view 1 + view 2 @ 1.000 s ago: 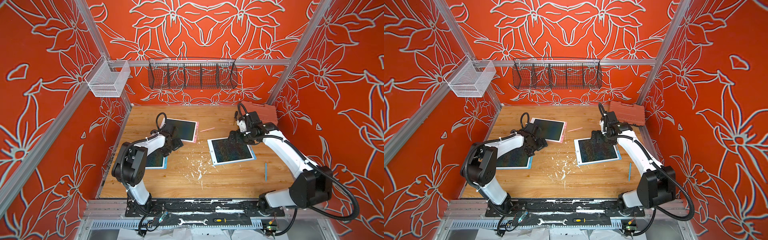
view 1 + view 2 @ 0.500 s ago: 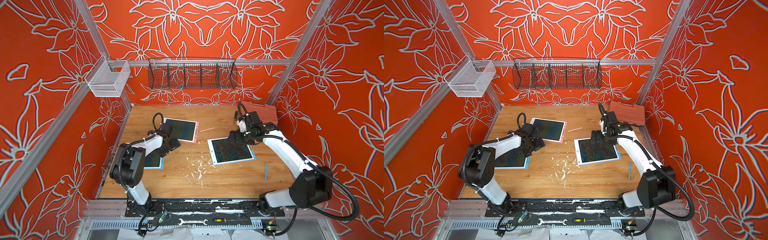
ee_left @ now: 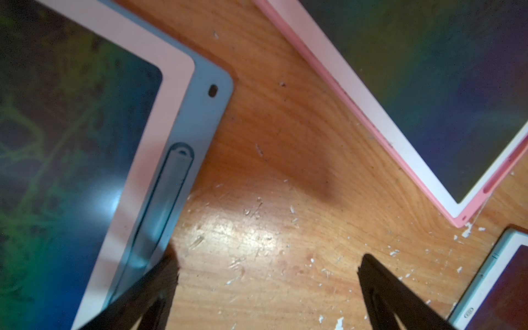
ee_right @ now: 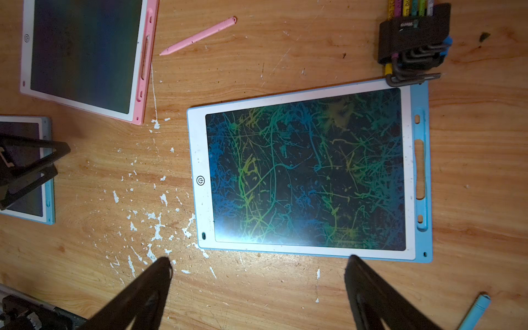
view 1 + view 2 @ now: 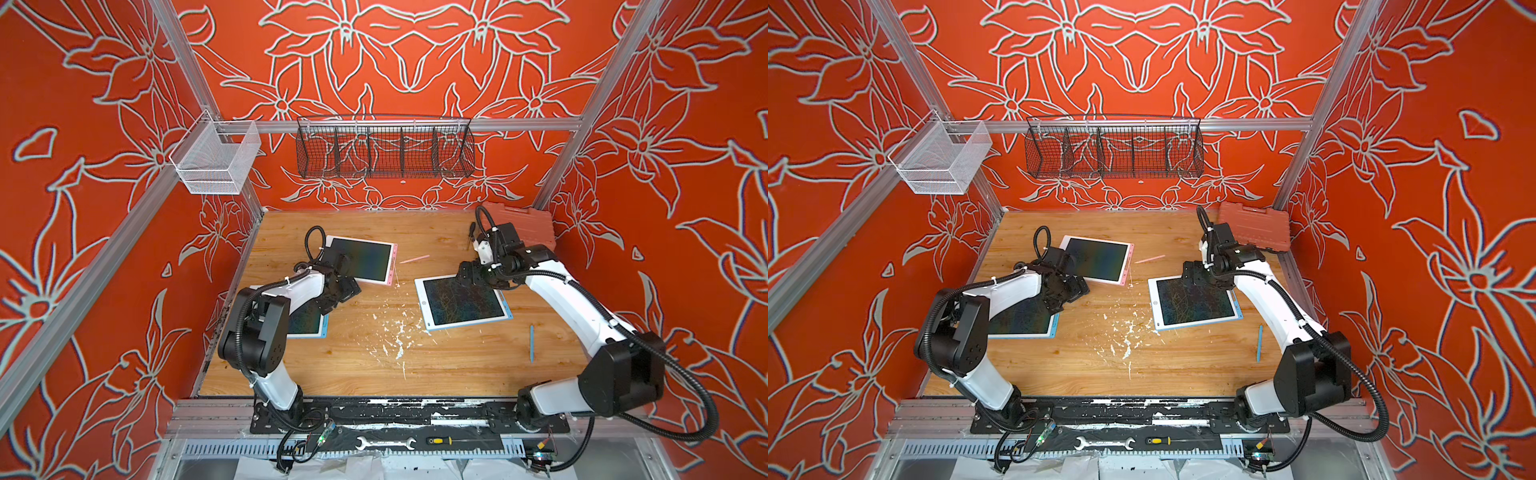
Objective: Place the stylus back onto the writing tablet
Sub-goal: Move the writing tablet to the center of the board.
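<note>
Lying in a blue tablet [image 3: 71,128] slot [image 3: 148,243], a stylus [image 3: 173,188]; left jaws and right jaws wide open, empty

Orange floral walls [image 5: 395,62], wooden tabletop [image 5: 457,365]

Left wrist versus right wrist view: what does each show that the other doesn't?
Left wrist only: a stylus seated in the left blue tablet's slot. Right wrist only: a loose pink stylus, a loose blue stylus, hex keys. Both: that tablet, the pink tablet, the scribbled tablet (only a corner in the left wrist view), and the flecked wooden table.
</note>
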Motion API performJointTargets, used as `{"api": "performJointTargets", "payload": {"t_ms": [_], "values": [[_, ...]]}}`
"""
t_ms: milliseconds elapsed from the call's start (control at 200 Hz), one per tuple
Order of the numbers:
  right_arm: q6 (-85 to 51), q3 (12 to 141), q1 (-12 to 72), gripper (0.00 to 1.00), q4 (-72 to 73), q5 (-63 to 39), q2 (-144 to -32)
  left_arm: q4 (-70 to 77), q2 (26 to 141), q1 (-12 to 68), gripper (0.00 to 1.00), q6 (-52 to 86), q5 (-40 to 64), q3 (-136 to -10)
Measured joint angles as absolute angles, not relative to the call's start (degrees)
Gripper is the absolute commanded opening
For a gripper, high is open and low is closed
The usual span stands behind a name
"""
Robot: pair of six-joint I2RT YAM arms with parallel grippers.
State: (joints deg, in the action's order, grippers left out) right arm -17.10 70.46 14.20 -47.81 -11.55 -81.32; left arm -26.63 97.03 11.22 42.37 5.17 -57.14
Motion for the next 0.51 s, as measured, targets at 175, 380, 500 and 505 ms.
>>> {"api": "performJointTargets", "payload": {"t_ms": [175, 380, 500, 505], "values": [[-17.1, 70.46, 14.2, 0.97, -47.81, -11.55, -81.32, -26.65, 96.97, 11.11, 0.98, 42.26, 5.19, -57.12], [-17.1, 70.46, 14.2, 0.97, -47.81, -11.55, -81.32, -26.26, 96.01, 10.76, 0.98, 42.17, 5.08, -55.94], [-17.12, 70.46, 14.2, 0.97, -47.81, -11.55, -81.32, -25.93, 95.74, 10.74, 0.98, 42.13, 5.06, -55.59], [-17.12, 70.46, 14.2, 0.97, -47.81, -11.55, -81.32, -25.91, 95.74, 10.74, 0.98, 42.13, 5.04, -55.57]]}}
